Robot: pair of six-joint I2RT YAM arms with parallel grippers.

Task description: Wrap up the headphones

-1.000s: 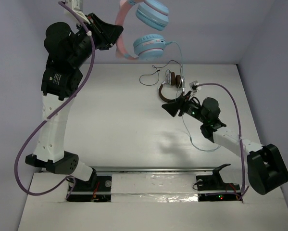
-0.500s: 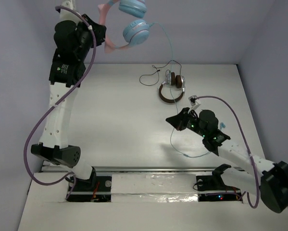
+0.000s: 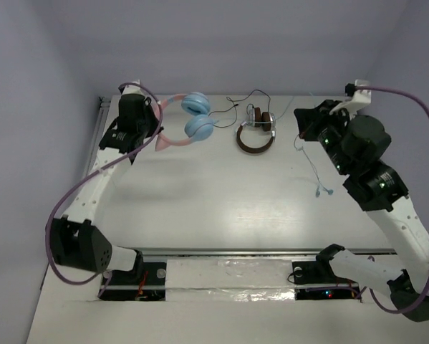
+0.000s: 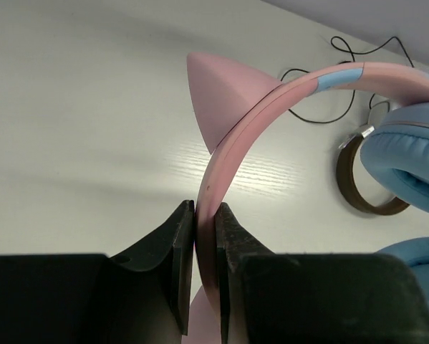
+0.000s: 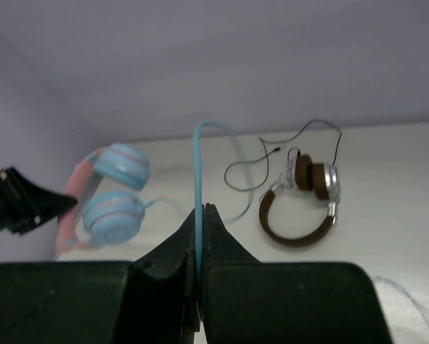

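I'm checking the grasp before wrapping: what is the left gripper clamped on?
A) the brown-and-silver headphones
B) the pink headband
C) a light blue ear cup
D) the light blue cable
B: the left wrist view shows the left gripper shut on the pink headband; the light blue cable sits in the right gripper.

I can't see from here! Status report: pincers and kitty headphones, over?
Left pincer shut on the pink headband. Right pincer shut on the light blue cable. Brown-and-silver headphones lie between them.

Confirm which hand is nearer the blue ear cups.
Left. The left hand clamps the pink headband beside the ear cups; the right hand pinches the cable beyond the brown headphones.
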